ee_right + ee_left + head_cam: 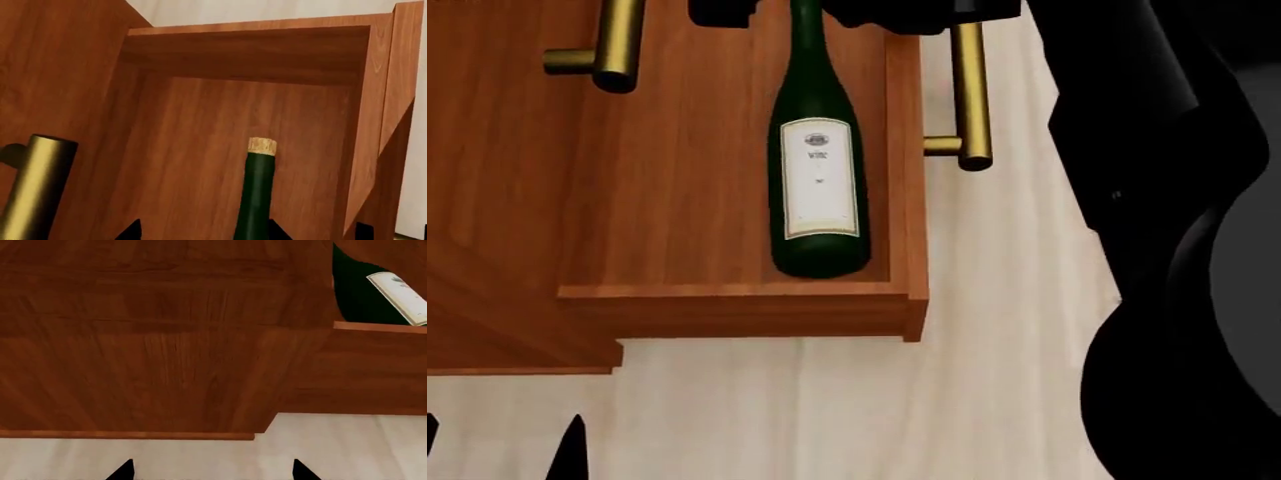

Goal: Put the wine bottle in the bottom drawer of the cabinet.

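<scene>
Pale floor [827, 400] under a pulled-out bottom drawer [734, 300]. Wine bottle [818, 190] lying inside already, just below the right gripper [200, 232], fingers spread apart around its neck. Left gripper [210, 471] open, empty, nearby. Left to do: maybe push shut.

Home — wooden cabinet [507, 200], pale plank floor [827, 410]

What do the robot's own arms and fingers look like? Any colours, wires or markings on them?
All black. The right arm is a bulky run of smooth, rounded, glossy shells. The fingers show only as flat, pointed black tips, and the left gripper has two of them. No cables, markings or sleeves are visible.
</scene>
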{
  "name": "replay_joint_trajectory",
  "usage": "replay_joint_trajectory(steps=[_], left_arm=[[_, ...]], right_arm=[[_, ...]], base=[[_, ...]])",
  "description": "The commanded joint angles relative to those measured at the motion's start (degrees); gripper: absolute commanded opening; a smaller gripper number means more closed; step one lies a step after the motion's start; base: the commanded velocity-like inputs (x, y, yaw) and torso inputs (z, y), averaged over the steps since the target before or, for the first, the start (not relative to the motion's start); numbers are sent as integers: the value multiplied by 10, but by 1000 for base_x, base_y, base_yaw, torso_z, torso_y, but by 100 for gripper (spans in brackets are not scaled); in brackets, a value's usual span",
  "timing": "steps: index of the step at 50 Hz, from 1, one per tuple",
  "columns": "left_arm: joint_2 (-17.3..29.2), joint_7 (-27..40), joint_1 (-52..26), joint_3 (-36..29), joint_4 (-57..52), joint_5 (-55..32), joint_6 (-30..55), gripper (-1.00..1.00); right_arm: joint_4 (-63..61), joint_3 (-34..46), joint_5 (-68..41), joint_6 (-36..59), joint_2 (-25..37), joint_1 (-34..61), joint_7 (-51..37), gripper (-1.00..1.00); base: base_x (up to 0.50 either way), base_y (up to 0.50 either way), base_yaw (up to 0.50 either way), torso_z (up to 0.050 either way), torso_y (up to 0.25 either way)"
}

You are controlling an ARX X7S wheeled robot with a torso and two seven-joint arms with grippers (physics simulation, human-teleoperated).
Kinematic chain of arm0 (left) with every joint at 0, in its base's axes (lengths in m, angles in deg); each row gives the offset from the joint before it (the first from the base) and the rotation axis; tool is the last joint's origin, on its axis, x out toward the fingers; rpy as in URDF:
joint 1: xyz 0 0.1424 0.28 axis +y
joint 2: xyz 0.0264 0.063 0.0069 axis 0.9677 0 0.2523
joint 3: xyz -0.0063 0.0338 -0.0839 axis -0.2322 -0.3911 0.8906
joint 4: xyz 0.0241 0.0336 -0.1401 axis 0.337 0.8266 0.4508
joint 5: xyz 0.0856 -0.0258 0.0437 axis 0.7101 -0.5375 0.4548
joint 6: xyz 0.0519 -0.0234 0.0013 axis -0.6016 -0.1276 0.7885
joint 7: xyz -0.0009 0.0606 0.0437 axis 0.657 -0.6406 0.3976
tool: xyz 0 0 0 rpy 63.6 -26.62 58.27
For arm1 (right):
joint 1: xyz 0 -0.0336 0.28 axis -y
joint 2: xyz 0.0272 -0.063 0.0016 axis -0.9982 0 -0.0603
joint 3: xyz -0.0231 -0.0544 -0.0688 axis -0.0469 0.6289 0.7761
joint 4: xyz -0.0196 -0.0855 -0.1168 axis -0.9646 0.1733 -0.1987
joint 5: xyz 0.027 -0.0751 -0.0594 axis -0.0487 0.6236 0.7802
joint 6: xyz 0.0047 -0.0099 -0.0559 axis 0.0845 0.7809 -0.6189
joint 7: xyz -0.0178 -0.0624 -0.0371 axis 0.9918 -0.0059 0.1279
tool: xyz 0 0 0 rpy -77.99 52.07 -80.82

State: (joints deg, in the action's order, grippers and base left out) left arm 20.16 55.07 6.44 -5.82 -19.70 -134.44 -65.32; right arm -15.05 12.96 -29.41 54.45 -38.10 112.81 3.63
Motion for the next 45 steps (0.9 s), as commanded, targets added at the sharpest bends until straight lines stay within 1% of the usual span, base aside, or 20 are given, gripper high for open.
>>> replay_joint_trajectory(steps=[1,10,14,17,20,21,23,26,27,29,30,32,35,39,43,45], left_arm=[[0,2,-4,0,-1,-6,3,100],[1,5,-7,1,-4,-8,6,100],[-1,3,-5,0,0,-6,3,100],[-2,3,-6,-2,0,-6,5,100],[-2,3,-7,-3,-1,-6,6,100],[-3,3,-8,-4,-1,-6,6,100],[-3,3,-7,-4,0,-4,6,100],[-3,-2,-4,-4,4,-2,1,100],[-3,-3,-4,-4,5,-1,0,100],[-3,-5,-4,-4,7,1,-2,100],[-4,-5,-5,-5,8,2,-1,100],[-4,-5,-6,-6,6,3,0,100],[-3,-2,-6,-6,2,2,2,100],[-3,0,-9,-6,0,0,5,100],[-4,3,-13,-7,-2,-2,9,100],[-4,3,-14,-6,-2,-3,9,100]], right_arm=[[-9,74,-32,5,-9,-55,-35,100],[-2,79,-30,13,-9,-30,-36,100],[4,91,-39,13,-9,-13,-35,100],[4,114,-59,10,-9,2,-32,100],[3,115,-28,14,-9,10,-29,100],[4,113,-45,11,-9,14,-31,100],[3,114,-25,11,-9,19,-24,100],[4,114,-27,9,-9,27,-23,100],[4,112,-17,-6,-9,30,-27,100],[-12,103,42,-4,-9,35,-15,100],[-5,81,31,3,-9,35,-21,100],[-19,75,87,-4,-9,39,-13,100],[-7,45,86,2,-9,45,-7,100],[-1,42,102,4,-9,55,1,100],[4,60,76,-2,-9,67,4,100],[4,115,10,-21,-8,78,5,100]], base=[[11,2,3,0,-13],[1,1,2,0,-10],[0,0,0,0,-5],[0,1,0,0,-3],[0,0,0,0,0],[0,0,0,0,0],[0,0,0,0,0],[0,0,-1,0,0],[0,0,-3,0,0],[0,0,0,0,0],[0,0,0,0,0],[0,0,-2,0,0],[0,0,0,0,0],[0,0,0,0,0],[0,0,0,0,0],[0,0,0,0,0]])
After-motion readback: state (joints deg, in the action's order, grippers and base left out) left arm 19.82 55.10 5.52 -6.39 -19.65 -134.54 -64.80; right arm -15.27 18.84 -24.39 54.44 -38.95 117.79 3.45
